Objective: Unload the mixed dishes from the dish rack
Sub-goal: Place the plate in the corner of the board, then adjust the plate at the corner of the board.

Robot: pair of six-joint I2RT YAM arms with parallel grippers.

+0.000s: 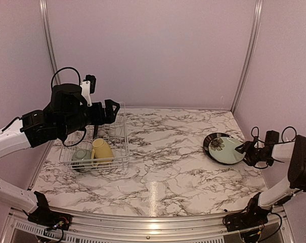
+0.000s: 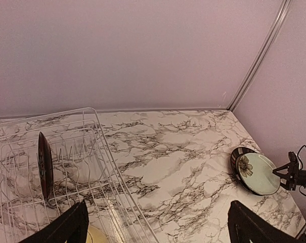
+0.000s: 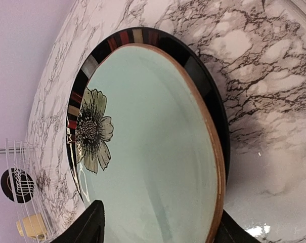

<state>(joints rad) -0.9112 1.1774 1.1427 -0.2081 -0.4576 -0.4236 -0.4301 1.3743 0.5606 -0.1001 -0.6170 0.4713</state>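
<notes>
The right gripper [image 3: 160,217] is apart, the edge of the pale plate [image 3: 158,126] between its fingers; pull straight back without bumping it. The left gripper [image 2: 158,223] is apart, empty

White marble-patterned bench [image 1: 168,157] with grey-black veining, glossy enough to catch a streak of light near the front. Enclosed by plain lilac walls [image 1: 153,50], joined at the back corners by aluminium posts [image 1: 246,55]. Aluminium rail [image 1: 153,224] along the near edge.
</notes>
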